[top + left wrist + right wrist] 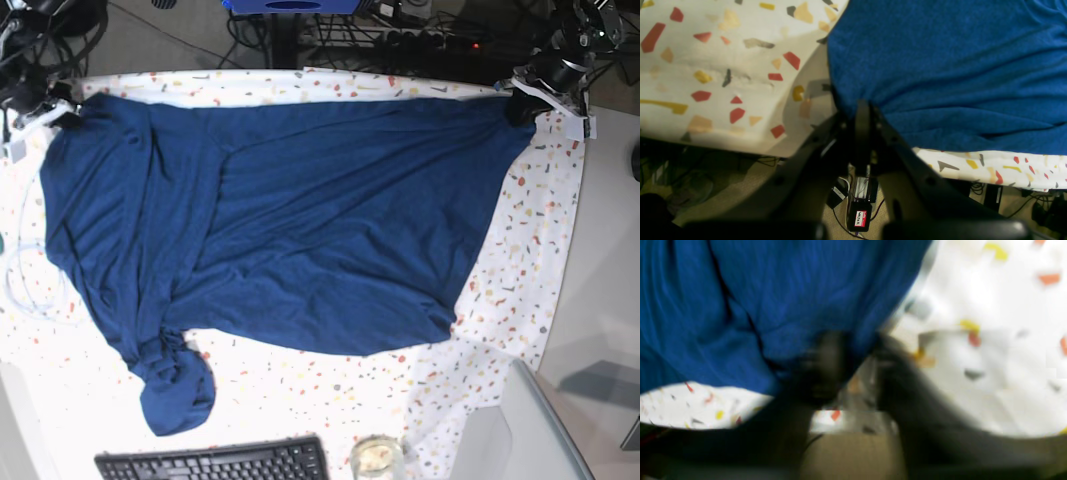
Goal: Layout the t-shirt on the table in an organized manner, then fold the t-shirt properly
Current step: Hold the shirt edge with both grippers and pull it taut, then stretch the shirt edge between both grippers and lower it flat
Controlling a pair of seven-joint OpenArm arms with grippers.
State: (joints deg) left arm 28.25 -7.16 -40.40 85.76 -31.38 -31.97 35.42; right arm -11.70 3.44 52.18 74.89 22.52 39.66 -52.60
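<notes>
Left hand: the left hand [863, 110] is seen clamped narrow on a far corner of the t-shirt [950, 73], at the worktop's back edge, on the right of the base view.
Right hand: the right hand [853, 356] is blurred in its wrist view; it is taken as closed on the opposite far corner of the t-shirt, on the left of the base view, though the pinch itself cannot be made out clearly.
T-shirt: it is spread across most of the worktop [520, 260], its long axis running side to side between the two hands, the far edge drawn nearly straight.
Near side: the near edge is uneven; a bunched, twisted part [172, 385] is hanging toward the keyboard [215, 462], nearer the right hand.
Key relation: from both hands the cloth lies toward the near edge, so the layout is judged to depend on an even pull along that far edge.
Stage: laying out is judged unfinished; folding is not yet begun.
Risk: a glass [377, 458] stands at the near edge, close to the hem.
</notes>
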